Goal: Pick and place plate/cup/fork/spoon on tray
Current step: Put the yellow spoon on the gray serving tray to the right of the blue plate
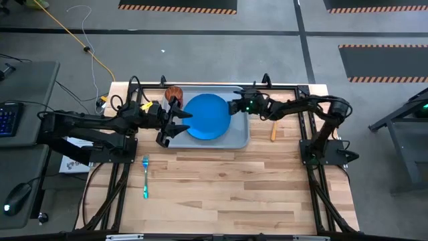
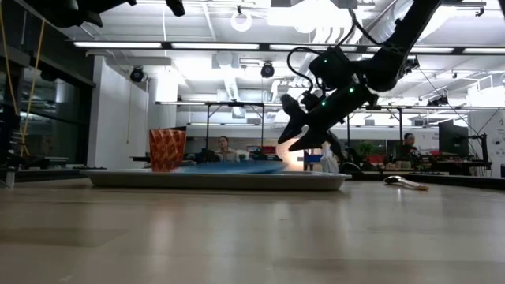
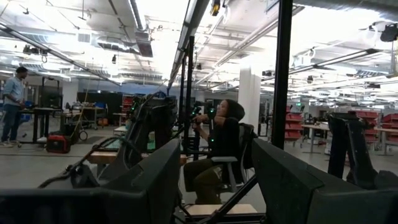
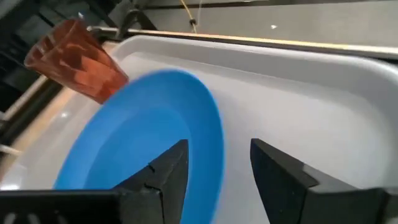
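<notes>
The blue plate (image 1: 207, 116) lies in the pale grey-blue tray (image 1: 239, 139), and it also shows in the right wrist view (image 4: 143, 137). The reddish-brown cup (image 1: 174, 92) stands upright in the tray's far left corner. My right gripper (image 1: 233, 106) is open and hovers above the plate's right rim, clear of it in the low view (image 2: 290, 136). My left gripper (image 1: 175, 124) is open and empty over the tray's left end. The teal-handled fork (image 1: 145, 177) lies flat on the table, nearer than the tray. The orange-handled spoon (image 1: 273, 130) lies on the table, right of the tray.
The tray sits at the table's far middle, its rim (image 2: 213, 180) raised above the wood. Bare wooden tabletop (image 1: 227, 194) fills the near half. People sit in the room beyond the table (image 3: 221, 149).
</notes>
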### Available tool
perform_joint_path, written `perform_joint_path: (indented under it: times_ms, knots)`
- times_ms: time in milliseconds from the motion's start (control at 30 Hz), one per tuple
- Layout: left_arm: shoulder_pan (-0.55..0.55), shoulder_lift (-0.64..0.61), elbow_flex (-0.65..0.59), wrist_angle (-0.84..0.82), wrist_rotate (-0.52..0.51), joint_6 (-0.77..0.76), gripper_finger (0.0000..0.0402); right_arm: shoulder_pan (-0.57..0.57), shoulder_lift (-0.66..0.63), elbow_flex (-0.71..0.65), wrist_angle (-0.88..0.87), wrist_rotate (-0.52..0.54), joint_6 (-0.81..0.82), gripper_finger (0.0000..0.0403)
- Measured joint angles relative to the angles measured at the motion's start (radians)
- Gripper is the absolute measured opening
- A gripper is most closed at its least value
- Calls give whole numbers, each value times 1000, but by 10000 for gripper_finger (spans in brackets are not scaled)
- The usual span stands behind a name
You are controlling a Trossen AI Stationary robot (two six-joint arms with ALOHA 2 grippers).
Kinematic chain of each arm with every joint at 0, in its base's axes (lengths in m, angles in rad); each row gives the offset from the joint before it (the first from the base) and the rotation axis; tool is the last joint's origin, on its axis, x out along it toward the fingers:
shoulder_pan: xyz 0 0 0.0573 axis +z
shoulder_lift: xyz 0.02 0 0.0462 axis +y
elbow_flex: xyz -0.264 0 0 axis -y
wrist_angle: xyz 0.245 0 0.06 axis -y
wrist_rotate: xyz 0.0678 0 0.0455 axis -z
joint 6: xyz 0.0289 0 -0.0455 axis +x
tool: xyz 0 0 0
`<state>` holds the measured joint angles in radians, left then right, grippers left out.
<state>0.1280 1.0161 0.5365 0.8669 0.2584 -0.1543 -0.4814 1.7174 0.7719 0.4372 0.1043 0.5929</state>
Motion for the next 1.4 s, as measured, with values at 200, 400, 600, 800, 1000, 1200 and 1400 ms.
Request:
perform_joint_path:
  times_ms: [200, 400, 600, 800, 1000, 1200, 1400]
  knots:
    - [0, 0, 0, -1, 0, 0, 188, -20, -169, -1, -284, 22, -157, 165]
    - [0, 0, 0, -8, 0, 0, 188, 15, -350, -1, -775, 229, -147, 165]
    - [0, 0, 0, -8, 0, 0, 188, 100, -440, -1, -1197, 504, 118, 165]
    - [0, 0, -1, -7, 0, -1, 188, 181, -411, -5, -1354, 633, 398, 165]
    - [0, 0, -1, -9, 0, -1, 188, 223, -371, -170, -1161, 618, 520, 165]
    - [0, 0, -1, -16, 0, 0, 188, 194, -380, -311, -912, 618, 603, 165]
    - [0, 0, -1, 10, 0, 0, 188, 193, -377, -367, -686, 619, 532, 165]
